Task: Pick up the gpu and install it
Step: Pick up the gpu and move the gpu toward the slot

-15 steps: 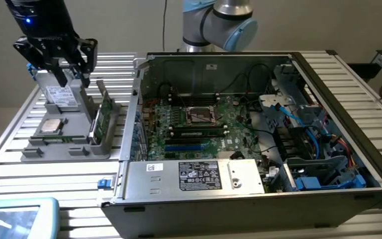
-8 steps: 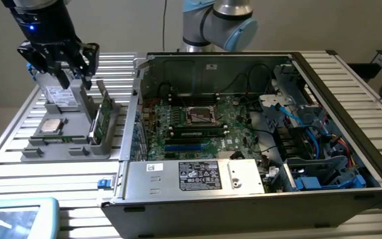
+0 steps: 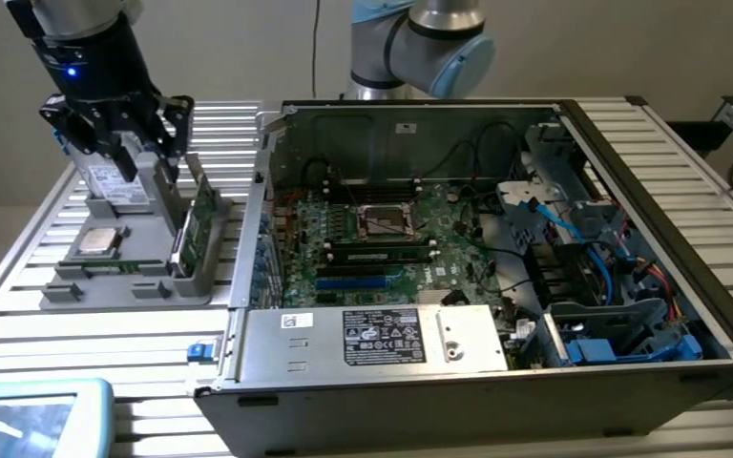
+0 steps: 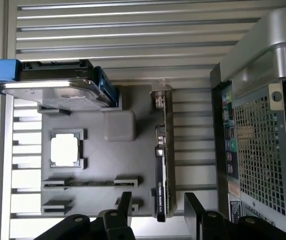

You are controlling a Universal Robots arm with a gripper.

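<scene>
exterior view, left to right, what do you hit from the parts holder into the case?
processor chip → gpu → motherboard → blue cables

The computer case [image 3: 380,420] is dull grey metal, and one wall has a grid of tiny holes. Just beside the case, the gpu [image 4: 161,165] has a green board face, a black face with a slight shine, and a thin silvery metal end. It stands in a tray [image 4: 98,172] of matt grey plastic. Farther from the case, the hard drive [image 4: 48,90] is shiny metal. The table [image 4: 133,30] under the case is pale ribbed metal. The gripper [image 4: 157,200] looks matt black.
</scene>
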